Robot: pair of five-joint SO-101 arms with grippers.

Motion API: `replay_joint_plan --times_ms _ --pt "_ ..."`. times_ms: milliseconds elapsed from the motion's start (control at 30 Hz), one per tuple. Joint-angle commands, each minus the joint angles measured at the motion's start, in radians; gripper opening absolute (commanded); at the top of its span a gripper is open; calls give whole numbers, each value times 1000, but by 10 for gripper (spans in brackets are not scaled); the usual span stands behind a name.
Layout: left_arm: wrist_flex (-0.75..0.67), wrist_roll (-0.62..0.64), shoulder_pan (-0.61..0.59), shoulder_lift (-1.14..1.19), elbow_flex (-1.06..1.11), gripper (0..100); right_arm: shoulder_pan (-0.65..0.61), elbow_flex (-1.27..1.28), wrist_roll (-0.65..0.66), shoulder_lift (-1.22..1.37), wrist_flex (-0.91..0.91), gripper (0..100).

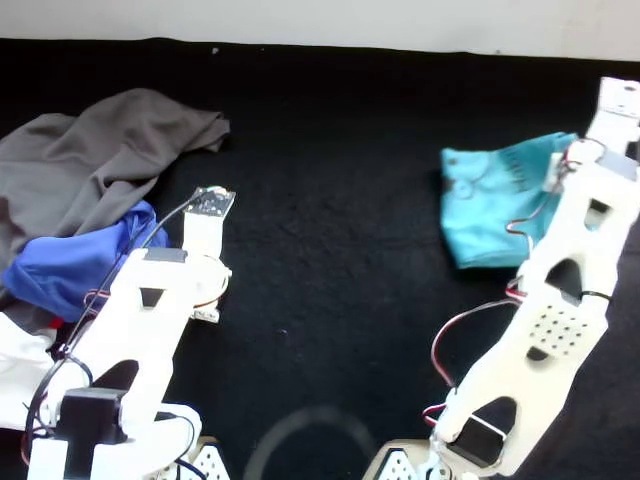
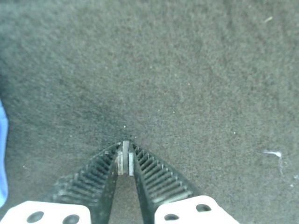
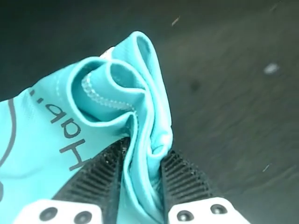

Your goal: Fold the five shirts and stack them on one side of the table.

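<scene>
Progress is standing at an early stage, judging from the high view: every shirt on the desk (image 1: 330, 260) but the folded teal one is lying unfolded or only gathered, and stacking is remaining undone. The right claw (image 3: 145, 150) is clamping a bunched edge of the teal shirt (image 3: 70, 121), with fabric pinched between both jaws. That shirt is lying folded into a small packet at the centre right of the high view, well apart from the others. The left claw (image 2: 126, 150) is sitting fully closed, jaws meeting tip to tip, gripping nothing and pointing at bare desk left of centre. The grey shirt (image 1: 100, 150) is lying crumpled at the upper left, and the blue shirt (image 1: 75, 265) is bunching against its lower edge. A white garment (image 1: 18, 375), probably a shirt, is lying at the lower left edge. Whether the pile is hiding a fifth cannot be told. Moving the folded teal shirt appears to be the step in hand.
</scene>
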Motion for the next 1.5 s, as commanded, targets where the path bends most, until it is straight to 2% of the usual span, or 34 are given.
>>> replay_joint_plan --times_ms 0,233,533,600,767,867,1033,1367,1400,1467 --pt "-41 -2 -7 -12 1 9 24 -236 21 128 -76 5" --pt "-41 -2 -7 -12 1 9 24 -536 21 392 -199 5" --pt "-41 -2 -7 -12 1 9 22 -579 18 475 -222 10" --pt "-41 -2 -7 -12 1 9 16 -582 18 447 -183 40" --pt "-41 -2 -7 -12 2 9 2 -582 17 328 -31 211" --pt "-41 -2 -7 -12 4 9 4 -582 -2 268 25 217" --pt "-41 -2 -7 -12 4 9 19 -582 -124 166 90 217" --pt "-35 -6 -15 -24 -12 10 8 -582 -129 -84 397 217" --pt "-21 -6 -22 -30 -33 10 8 -582 -126 -111 418 217" --pt "95 -6 -71 -65 -96 10 8 -582 -124 -170 470 217"
